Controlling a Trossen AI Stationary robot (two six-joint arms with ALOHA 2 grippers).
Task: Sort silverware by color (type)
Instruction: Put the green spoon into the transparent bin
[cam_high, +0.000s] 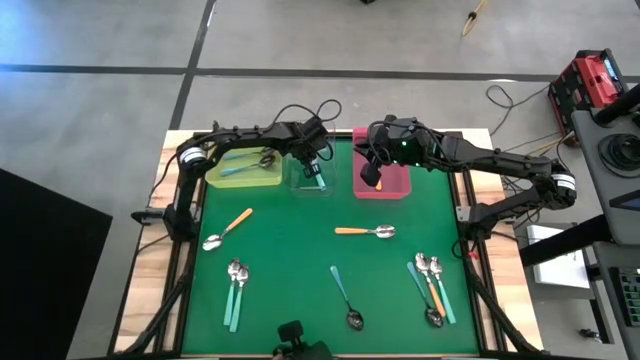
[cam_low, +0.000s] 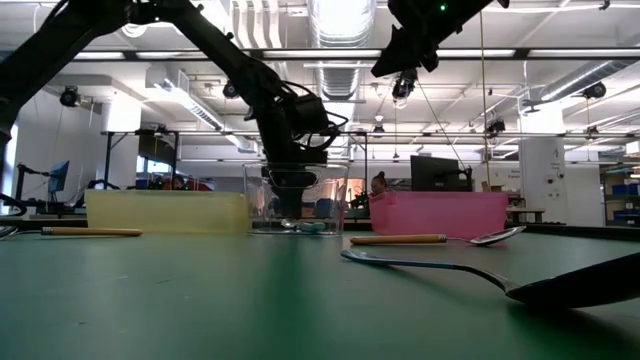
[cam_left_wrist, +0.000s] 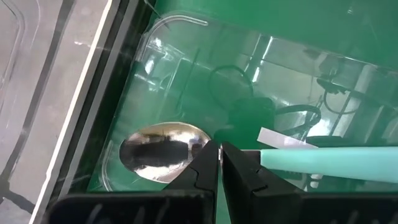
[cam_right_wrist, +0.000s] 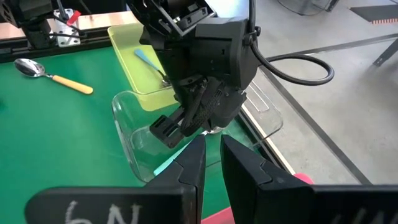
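My left gripper (cam_high: 311, 172) is shut, reaching down into a clear container (cam_high: 310, 180). Its tips (cam_left_wrist: 219, 149) stand over the neck of a teal-handled spoon (cam_left_wrist: 323, 158) with a silver bowl (cam_left_wrist: 163, 151), which lies on the container's floor. My right gripper (cam_high: 371, 172) hangs high over the pink bin (cam_high: 383, 178), slightly open and empty (cam_right_wrist: 212, 149). An orange handle (cam_high: 370, 184) shows in the pink bin below it. A teal spoon (cam_high: 243, 166) lies in the yellow bin (cam_high: 243, 170). My left gripper's shut fingertips (cam_left_wrist: 208, 155) point down, right over the spoon's neck between bowl and handle. The spoon lies across them on the container floor. I cannot tell whether they touch it.
Loose spoons lie on the green mat: orange ones at the left (cam_high: 228, 228) and centre (cam_high: 365, 232), a teal pair near left (cam_high: 236, 290), a dark-bowled teal one (cam_high: 345, 297), and a mixed group near right (cam_high: 430, 285). The three bins stand in a row at the far edge.
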